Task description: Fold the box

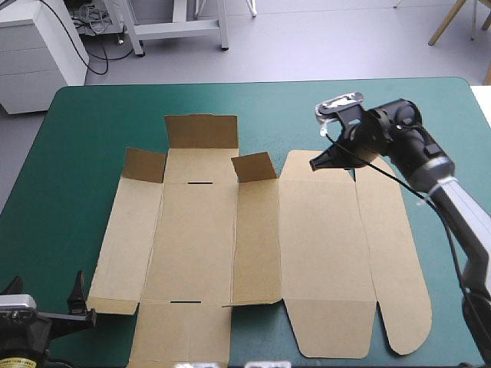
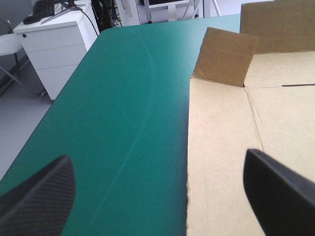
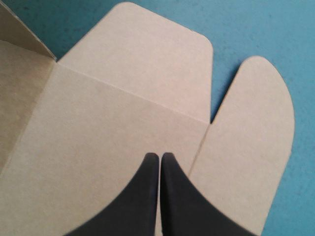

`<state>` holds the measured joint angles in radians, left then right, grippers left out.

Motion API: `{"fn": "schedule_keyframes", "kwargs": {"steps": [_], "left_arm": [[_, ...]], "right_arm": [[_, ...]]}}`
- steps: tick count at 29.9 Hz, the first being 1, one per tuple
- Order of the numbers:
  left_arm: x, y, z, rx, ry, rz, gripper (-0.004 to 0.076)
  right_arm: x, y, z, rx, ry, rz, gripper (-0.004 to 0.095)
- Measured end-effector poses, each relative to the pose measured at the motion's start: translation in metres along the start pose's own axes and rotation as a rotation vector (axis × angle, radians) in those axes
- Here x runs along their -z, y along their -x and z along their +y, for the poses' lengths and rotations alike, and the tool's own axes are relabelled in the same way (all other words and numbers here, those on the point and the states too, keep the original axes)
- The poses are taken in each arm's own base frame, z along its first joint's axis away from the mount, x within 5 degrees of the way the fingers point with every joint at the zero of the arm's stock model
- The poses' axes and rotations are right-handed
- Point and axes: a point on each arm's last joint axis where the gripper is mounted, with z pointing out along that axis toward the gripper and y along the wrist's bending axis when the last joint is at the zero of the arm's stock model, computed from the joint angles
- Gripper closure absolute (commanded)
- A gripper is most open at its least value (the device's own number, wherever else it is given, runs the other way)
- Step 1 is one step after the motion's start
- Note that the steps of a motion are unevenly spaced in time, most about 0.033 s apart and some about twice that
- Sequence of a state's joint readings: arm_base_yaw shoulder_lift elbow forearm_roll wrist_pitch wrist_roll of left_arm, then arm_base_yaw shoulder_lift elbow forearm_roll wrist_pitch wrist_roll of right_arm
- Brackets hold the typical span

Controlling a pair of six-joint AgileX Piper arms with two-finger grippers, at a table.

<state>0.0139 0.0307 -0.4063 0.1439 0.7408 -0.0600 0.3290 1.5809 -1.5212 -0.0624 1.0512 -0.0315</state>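
The brown box (image 1: 253, 245) lies as a cut sheet, mostly flat, on the middle of the teal-green cover (image 1: 84, 138). At its far side three small flaps stand raised: a back flap (image 1: 201, 130) and two side flaps (image 1: 144, 165) (image 1: 253, 166). My right gripper (image 1: 316, 164) is shut, its tips pointing down at the far edge of the wide lid panel (image 3: 108, 128). In the right wrist view the right gripper (image 3: 160, 156) holds nothing, with the rounded tabs ahead of it. My left gripper (image 1: 83, 300) is open at the table's near left corner. The box's left edge (image 2: 189, 162) lies beyond its fingers (image 2: 275, 191).
A white cabinet (image 1: 38, 46) stands on the floor beyond the table's far left corner, also seen in the left wrist view as the cabinet (image 2: 59, 44). Bare cover runs along the left side of the box and across the far strip of the table.
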Motion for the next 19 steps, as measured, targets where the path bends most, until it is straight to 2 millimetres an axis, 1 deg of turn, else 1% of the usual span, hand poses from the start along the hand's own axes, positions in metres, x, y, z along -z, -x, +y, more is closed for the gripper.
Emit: {"fn": "schedule_keyframes", "kwargs": {"steps": [4, 9, 12, 15, 19], "left_arm": [[-0.017, 0.027, 0.0, -0.017, -0.002, 0.054, 0.0125], [-0.048, 0.073, -0.001, -0.041, 0.0, 0.129, 0.0126], [-0.077, 0.098, -0.002, -0.048, -0.002, 0.209, 0.0126], [-0.107, 0.115, -0.004, -0.054, -0.005, 0.283, 0.0126], [-0.139, 0.131, -0.006, -0.058, -0.005, 0.368, 0.0126]], "right_arm": [[0.016, -0.032, -0.014, -0.047, -0.004, -0.014, 0.0912], [0.028, -0.075, -0.012, -0.069, 0.007, -0.065, 0.0912], [0.037, -0.1, -0.009, -0.071, 0.009, -0.122, 0.0912], [0.041, -0.126, -0.005, -0.071, 0.007, -0.165, 0.0927], [0.051, -0.153, 0.0, -0.083, 0.015, -0.231, 0.0927]]}}
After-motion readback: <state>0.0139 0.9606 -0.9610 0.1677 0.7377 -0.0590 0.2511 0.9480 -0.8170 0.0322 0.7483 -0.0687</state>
